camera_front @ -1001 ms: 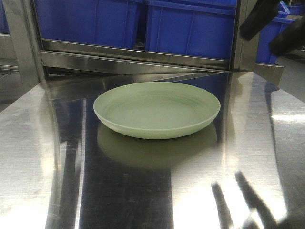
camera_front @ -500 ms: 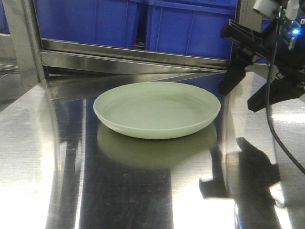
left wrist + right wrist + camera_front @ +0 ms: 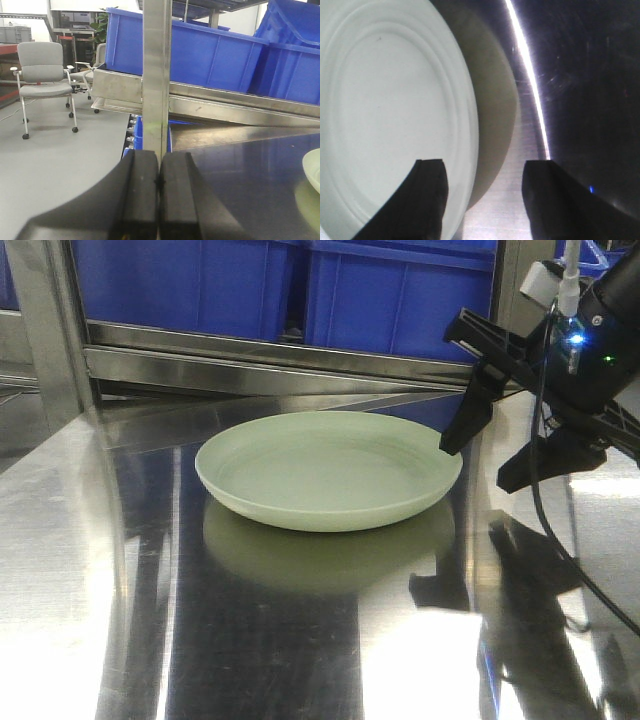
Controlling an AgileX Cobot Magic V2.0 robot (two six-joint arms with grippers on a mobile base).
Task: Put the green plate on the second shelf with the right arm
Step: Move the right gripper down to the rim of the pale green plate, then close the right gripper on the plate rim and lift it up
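Green plate (image 3: 328, 470): lying flat on steel tabletop (image 3: 250, 640), centre. Right gripper (image 3: 480, 462): hanging over plate's right rim, jaws standing spread. Left gripper (image 3: 159, 200): sitting left of plate, jaws pressing together, empty.

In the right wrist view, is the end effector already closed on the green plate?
No, the right end effector is open, its fingers apart, the rim of the green plate showing between them.
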